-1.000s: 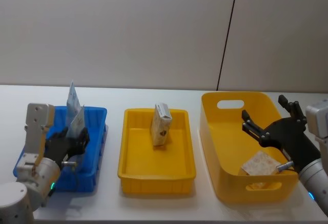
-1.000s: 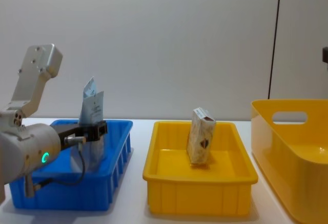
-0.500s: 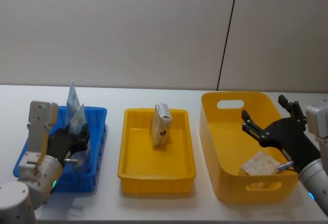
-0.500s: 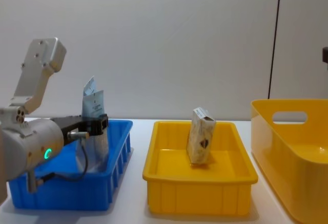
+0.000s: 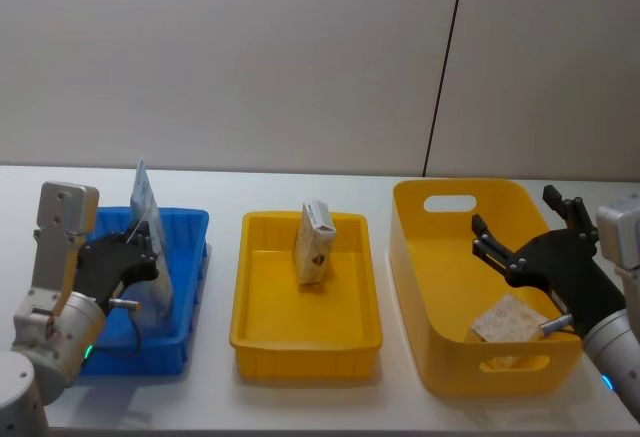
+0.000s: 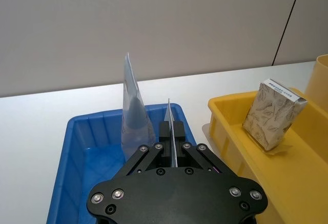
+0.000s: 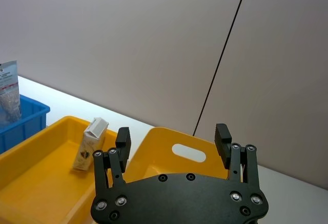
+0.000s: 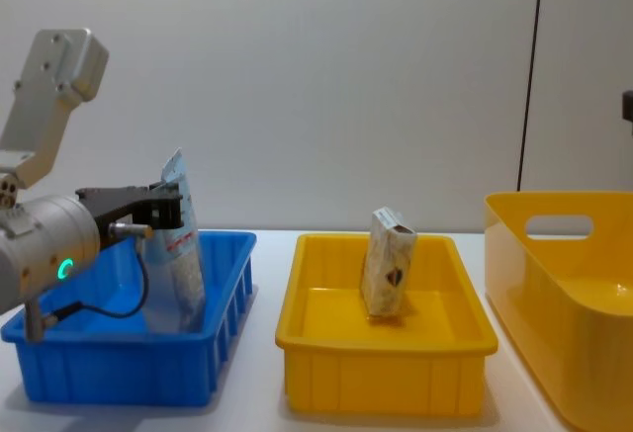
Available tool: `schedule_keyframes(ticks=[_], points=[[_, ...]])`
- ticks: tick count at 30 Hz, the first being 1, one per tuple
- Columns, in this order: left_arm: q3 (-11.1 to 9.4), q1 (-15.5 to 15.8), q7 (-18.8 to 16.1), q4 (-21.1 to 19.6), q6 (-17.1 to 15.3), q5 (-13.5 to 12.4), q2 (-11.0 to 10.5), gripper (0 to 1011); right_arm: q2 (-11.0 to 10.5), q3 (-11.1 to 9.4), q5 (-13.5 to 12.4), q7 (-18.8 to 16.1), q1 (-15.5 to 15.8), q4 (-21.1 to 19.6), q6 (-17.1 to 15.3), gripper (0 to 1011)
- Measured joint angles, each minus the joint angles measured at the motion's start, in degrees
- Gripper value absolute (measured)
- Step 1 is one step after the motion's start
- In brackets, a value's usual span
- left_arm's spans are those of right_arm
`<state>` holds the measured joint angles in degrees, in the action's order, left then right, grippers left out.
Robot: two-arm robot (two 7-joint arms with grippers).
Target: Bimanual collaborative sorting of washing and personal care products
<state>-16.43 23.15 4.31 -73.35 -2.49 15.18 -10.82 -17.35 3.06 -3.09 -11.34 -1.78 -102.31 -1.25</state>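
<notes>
Left gripper (image 8: 168, 211) clamps a near-upright squeeze tube (image 8: 186, 274) in the blue bin (image 8: 119, 368); my right gripper (image 5: 515, 215) hangs spread over the deep yellow bin (image 5: 415, 287).

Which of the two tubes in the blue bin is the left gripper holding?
The edge-on tube, pinched between the shut fingers of the left gripper. The other tube stands ungripped just beyond it in the blue bin.
</notes>
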Motion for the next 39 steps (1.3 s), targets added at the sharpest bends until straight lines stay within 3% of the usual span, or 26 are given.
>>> schedule_keyframes(ticks=[6, 21, 39], points=[[0.1, -0.5, 0.6, -1.5, -0.5, -0.6, -0.8, 2, 0.0, 0.0, 0.0, 0.0, 0.0, 0.0, 0.0, 1004], [-0.5, -0.2, 2.5, -1.6, -3.2, -1.9, -1.7, 0, 0.0, 0.0, 0.0, 0.0, 0.0, 0.0, 0.0, 1004], [-0.7, 0.8, 4.5, -3.3, -2.0, -3.3, -1.8, 0, 0.0, 0.0, 0.0, 0.0, 0.0, 0.0, 0.0, 1004]])
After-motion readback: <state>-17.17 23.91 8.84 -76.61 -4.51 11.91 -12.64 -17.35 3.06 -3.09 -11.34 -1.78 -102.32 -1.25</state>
